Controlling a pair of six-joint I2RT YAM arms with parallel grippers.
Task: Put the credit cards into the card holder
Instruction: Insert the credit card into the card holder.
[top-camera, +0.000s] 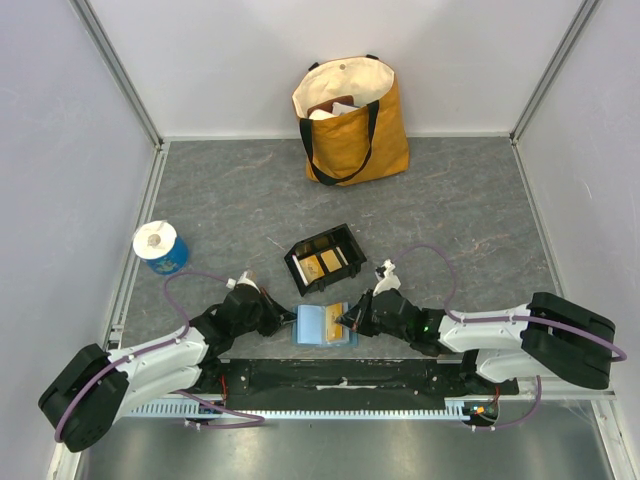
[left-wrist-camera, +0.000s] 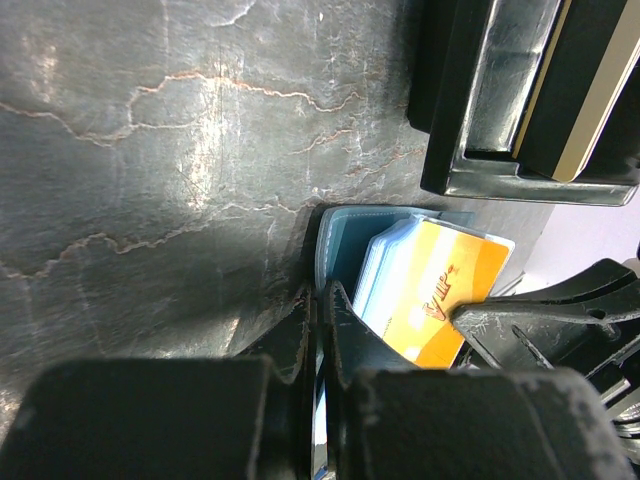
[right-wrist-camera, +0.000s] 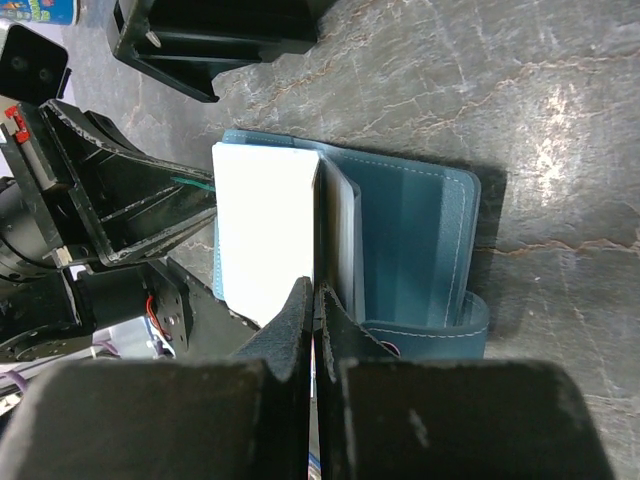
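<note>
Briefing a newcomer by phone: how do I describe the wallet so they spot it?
At the table's near edge, between left claw and right claw, lies the open wallet. Unlike the black tray beside it, it is flat and teal, with an orange card.

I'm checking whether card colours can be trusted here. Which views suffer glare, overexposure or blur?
Right wrist: the card holder's sleeve page reads featureless white, likely overexposed. Left wrist: the card shows orange with print, but glare streaks the table and the left gripper is blurred up close. Top external: even light, soft shadows, the card too small for detail.
</note>
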